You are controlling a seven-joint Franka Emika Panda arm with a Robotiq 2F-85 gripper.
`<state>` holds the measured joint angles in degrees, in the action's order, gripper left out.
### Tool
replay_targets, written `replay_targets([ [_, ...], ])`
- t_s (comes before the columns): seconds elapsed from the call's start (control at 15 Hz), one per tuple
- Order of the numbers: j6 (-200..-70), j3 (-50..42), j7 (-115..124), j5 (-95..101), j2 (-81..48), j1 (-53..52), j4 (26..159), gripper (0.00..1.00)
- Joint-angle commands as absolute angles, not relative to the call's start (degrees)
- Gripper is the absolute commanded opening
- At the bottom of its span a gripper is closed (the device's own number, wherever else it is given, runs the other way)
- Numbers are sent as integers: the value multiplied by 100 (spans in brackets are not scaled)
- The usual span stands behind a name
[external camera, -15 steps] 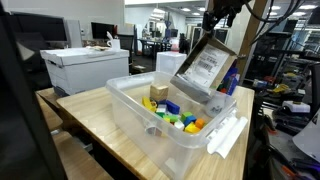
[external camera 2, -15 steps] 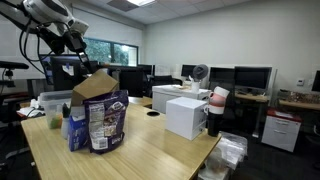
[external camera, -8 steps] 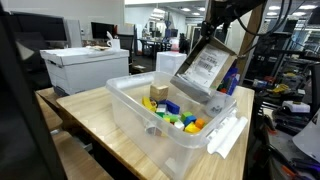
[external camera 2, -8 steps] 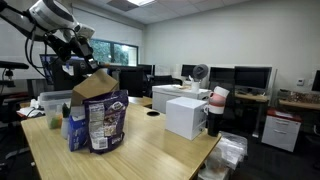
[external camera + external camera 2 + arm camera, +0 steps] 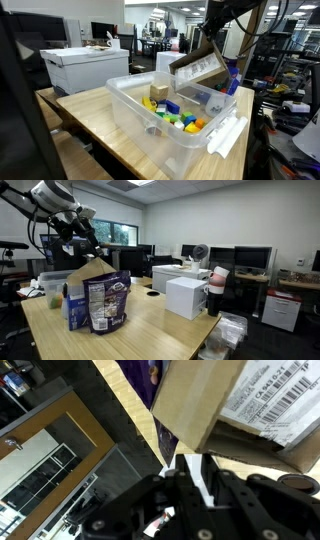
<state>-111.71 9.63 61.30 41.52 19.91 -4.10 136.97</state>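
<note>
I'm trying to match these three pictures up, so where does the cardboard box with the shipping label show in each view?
In an exterior view: cardboard box right of centre, tilted, behind the clear bin.
In an exterior view: left, poking up behind the purple bag.
Wrist view: top right, label showing.
Shared landmark: the purple bag next to the box, in all three.

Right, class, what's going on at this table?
A robot arm reaches down to a labelled cardboard box that stands tilted at the far corner of a clear plastic bin on a wooden table. Its jaws are close to the box's upper edge; whether they grip it cannot be told. Inside the bin lie coloured blocks, and a purple bag stands beside the box.
</note>
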Motion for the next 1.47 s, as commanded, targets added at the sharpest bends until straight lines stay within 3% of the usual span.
replay_targets([
  [0.0, -11264, 994, 6093, 4016, 1962, -431, 13684, 10],
  [0.13, -11139, 1029, 6079, 3940, 1922, -438, 13639, 6],
  [0.2, -11064, 1060, 6103, 3931, 1899, -435, 13615, 11],
  [0.27, -10998, 1094, 6135, 3919, 1878, -440, 13600, 17],
  [0.33, -10897, 1159, 6251, 3954, 1882, -443, 13585, 36],
  [1.0, -9447, 1603, 6792, 3860, 1848, -641, 13331, 93],
  [1.4, -9085, 1565, 6872, 3227, 1798, -778, 13403, 100],
])
